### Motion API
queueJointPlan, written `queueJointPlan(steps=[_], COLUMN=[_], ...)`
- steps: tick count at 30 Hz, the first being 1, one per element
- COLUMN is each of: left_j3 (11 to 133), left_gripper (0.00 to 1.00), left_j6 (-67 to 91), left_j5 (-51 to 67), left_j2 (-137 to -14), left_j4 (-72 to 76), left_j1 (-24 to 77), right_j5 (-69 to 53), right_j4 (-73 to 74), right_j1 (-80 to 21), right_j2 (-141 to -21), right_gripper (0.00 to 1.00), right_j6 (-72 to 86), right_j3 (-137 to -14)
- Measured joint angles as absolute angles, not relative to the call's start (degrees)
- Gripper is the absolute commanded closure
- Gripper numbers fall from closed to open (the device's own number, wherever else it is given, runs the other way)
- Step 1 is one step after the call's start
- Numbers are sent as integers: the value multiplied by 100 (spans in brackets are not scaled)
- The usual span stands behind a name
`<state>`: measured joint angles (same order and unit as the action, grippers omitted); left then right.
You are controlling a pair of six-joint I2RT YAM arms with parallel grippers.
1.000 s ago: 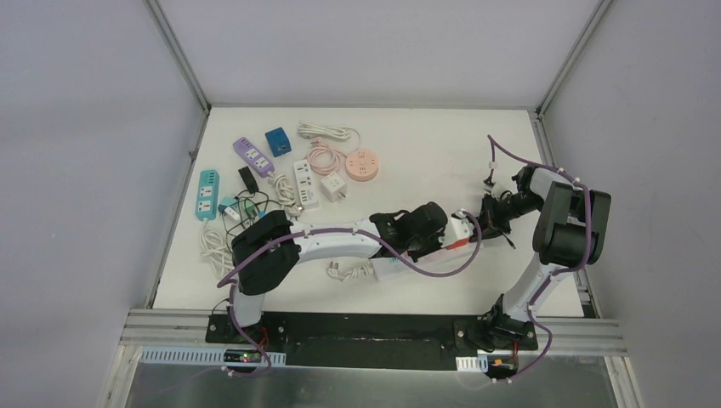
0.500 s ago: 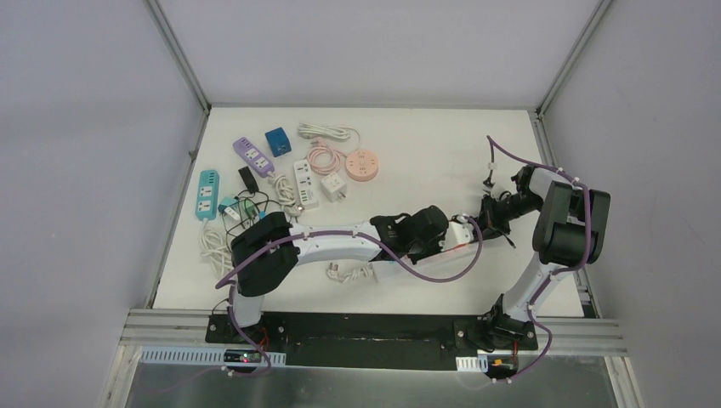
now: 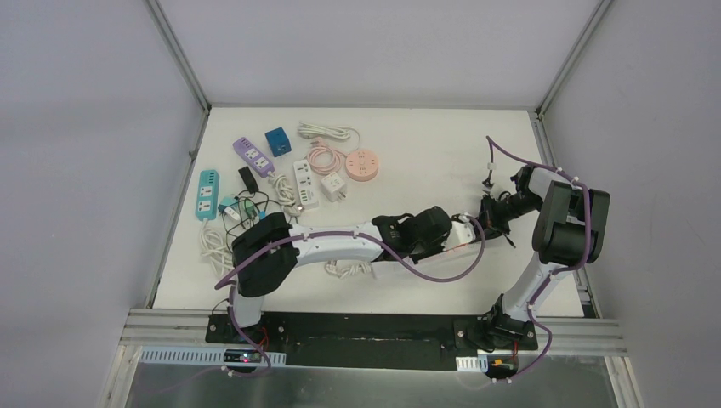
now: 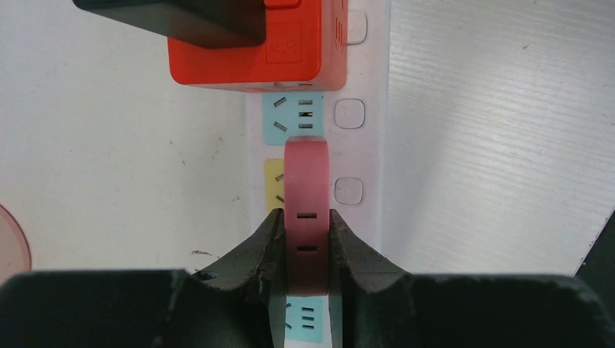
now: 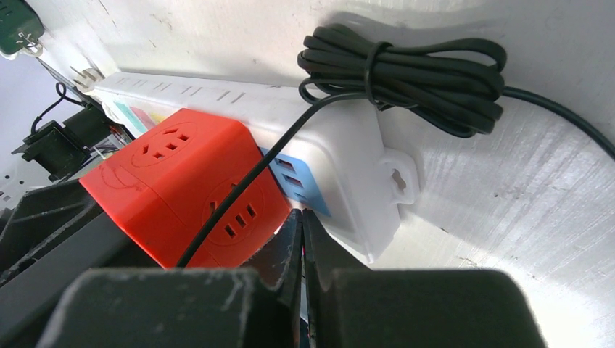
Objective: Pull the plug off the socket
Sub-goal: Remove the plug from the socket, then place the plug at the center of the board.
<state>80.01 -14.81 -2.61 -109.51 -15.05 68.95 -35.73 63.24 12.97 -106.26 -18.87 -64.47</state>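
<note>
Seen from above, the two arms meet right of the table's centre. Over the last second the left forearm has shifted slightly. The near end of the white power strip point(image 4: 362, 72) and its loose white cable point(image 3: 349, 270) now sit closer under the forearm. The right arm has barely moved.

In the left wrist view, the left gripper point(image 4: 307, 222) is clamped narrowly on a flat pink plug point(image 4: 306, 174). The plug stands over the strip's yellow socket face, just below a blue one. Whether its pins are out cannot be told.

The right gripper point(image 5: 302, 217) is fully closed and holds nothing. It rests at the strip's end beside a red cube adapter point(image 5: 181, 188), near a black cord bundle point(image 5: 406, 72).

The strip seems to be dragging along with the pull, so the plug is probably not yet free.
</note>
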Motion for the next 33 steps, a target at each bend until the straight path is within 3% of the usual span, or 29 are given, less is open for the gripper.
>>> queueJointPlan(steps=[18,33], left_j3=[7693,6539], left_gripper=[100,100], left_j6=[-1004,5], left_j5=[333,436], left_j2=[-10521,-8715], left_j4=[-1070,-1072], left_j1=[6530,6084], right_j5=[-3562,-3601], right_j4=[6346,6278], right_j1=[1282,1293], right_j2=[-10648,-10477], right_gripper=[96,89], right_j6=[-1828,-2014], right_j3=[-6458,-6396])
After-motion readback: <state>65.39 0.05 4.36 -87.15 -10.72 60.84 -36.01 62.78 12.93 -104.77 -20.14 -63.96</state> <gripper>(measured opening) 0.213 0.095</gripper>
